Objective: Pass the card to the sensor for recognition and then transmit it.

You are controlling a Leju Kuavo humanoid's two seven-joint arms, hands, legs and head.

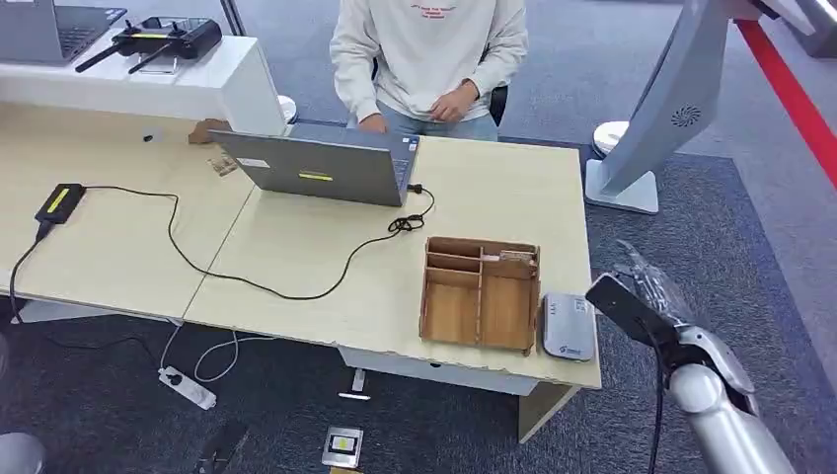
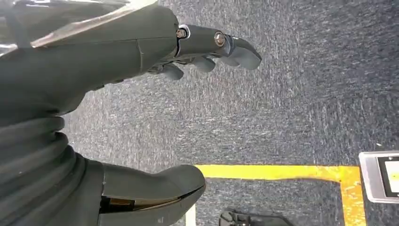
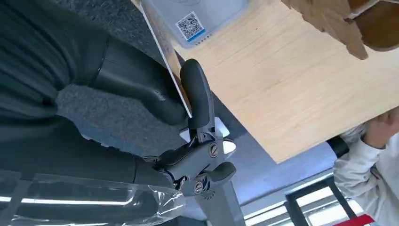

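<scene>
My right hand (image 1: 646, 301) hovers just off the table's right front corner, beside the grey-white sensor box (image 1: 569, 326). In the right wrist view the right hand (image 3: 188, 141) pinches a thin card (image 3: 164, 47), seen edge-on, between the thumb and a dark finger (image 3: 198, 94). The card's far end reaches toward the sensor (image 3: 197, 19), which carries a QR label. My left hand (image 2: 94, 61) hangs over the carpet with its fingers (image 2: 211, 44) apart from the thumb and nothing between them.
A wooden divided box (image 1: 481, 293) stands left of the sensor. A person (image 1: 429, 59) sits behind a grey laptop (image 1: 316, 163) with a black cable trailing across the table (image 1: 326, 257). A white stand base (image 1: 622, 183) is on the carpet to the right.
</scene>
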